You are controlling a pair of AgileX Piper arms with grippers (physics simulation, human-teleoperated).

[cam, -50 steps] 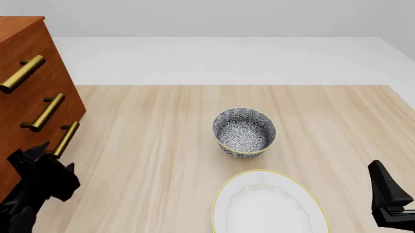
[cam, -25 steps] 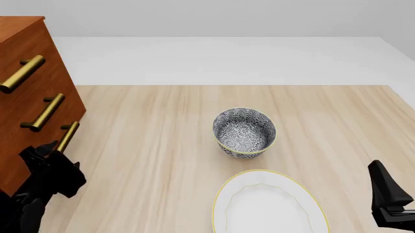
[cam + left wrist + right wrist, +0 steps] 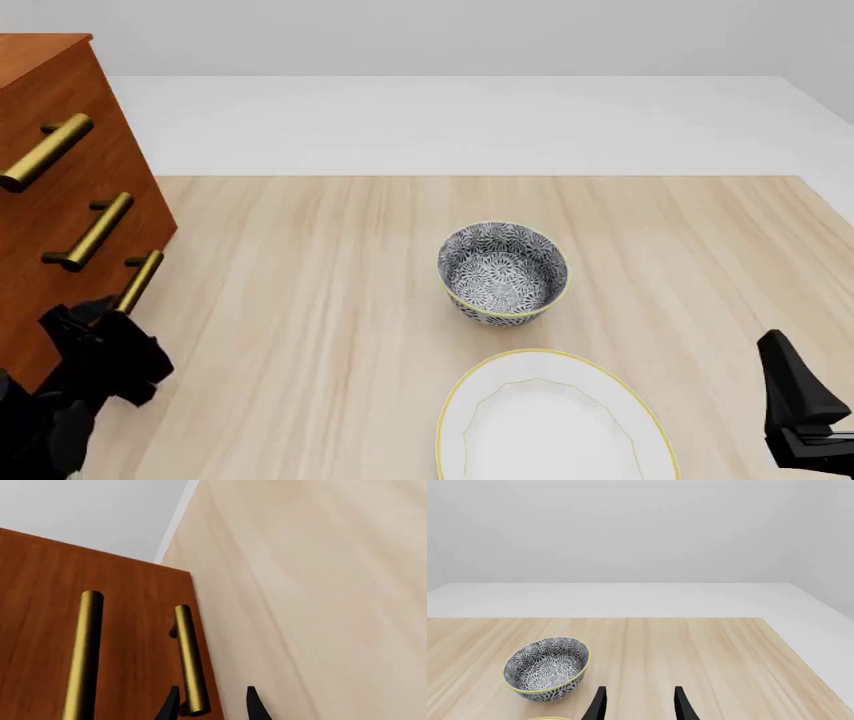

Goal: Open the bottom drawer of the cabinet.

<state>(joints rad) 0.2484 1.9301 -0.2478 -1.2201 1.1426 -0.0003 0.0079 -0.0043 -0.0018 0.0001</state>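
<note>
Now the open left claw [image 3: 208,704] straddles the bottom drawer's handle [image 3: 189,660]; best close squarely, then pull straight out.

cabinet [image 3: 54,190] far left; bowl [image 3: 503,271] behind plate [image 3: 554,425]

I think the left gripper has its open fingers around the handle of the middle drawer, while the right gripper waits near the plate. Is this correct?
Not quite. The left gripper has its open fingers around the handle of the bottom drawer, not the middle one; the left wrist view and front view show this. The right gripper does wait near the plate.
</note>
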